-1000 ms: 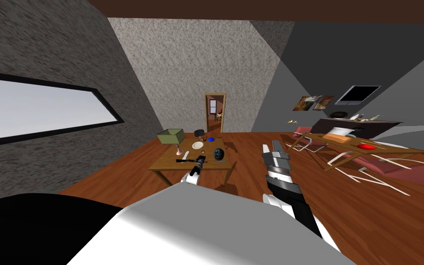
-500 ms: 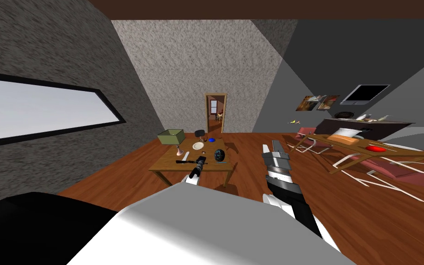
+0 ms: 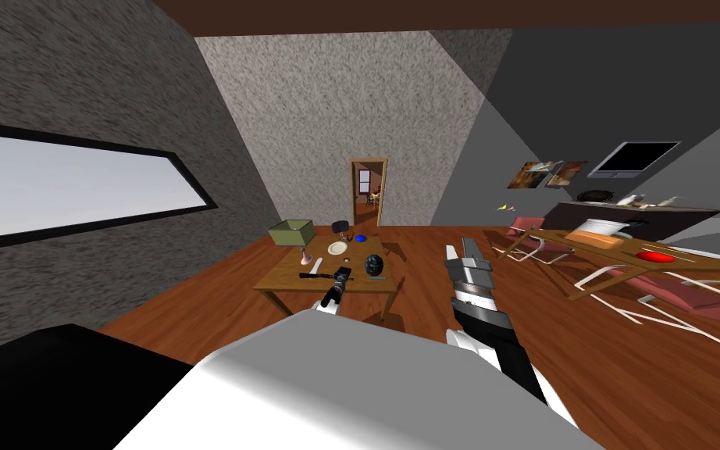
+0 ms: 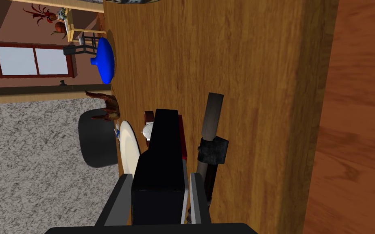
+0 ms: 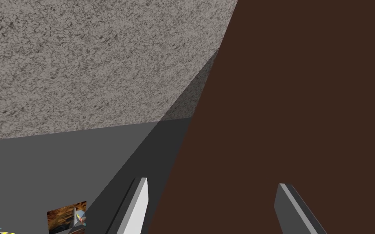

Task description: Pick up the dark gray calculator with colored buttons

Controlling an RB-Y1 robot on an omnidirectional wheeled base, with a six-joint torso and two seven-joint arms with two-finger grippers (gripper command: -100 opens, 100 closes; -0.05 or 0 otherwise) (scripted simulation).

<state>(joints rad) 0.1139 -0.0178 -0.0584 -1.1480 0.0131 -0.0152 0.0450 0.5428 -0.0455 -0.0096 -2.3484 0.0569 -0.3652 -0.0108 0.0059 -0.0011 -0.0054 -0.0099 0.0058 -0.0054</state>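
The calculator [image 4: 160,146] shows as a black slab with a red edge, seen end on, just over the wooden table [image 4: 260,81]. My left gripper [image 4: 160,178] is shut on it, one finger pressed to each side. From the head camera the same gripper [image 3: 340,275] sits small over the table's [image 3: 288,280] near edge, holding the dark calculator [image 3: 342,271]. My right gripper [image 3: 460,251] is raised to the right of the table, and its fingers [image 5: 140,203] stand wide apart with nothing between them.
Beside the calculator lie a dark long-handled tool [image 4: 212,118], a watch [image 4: 148,131] and a white plate [image 4: 127,146]. Farther along are a blue bowl [image 4: 103,61], a dark round ball [image 3: 373,264] and a lamp with a green shade [image 3: 290,231]. A long table with chairs [image 3: 624,250] stands at right.
The head view has turned a little, so the furniture at right has slid rightward. Both arms hold their places relative to the table.
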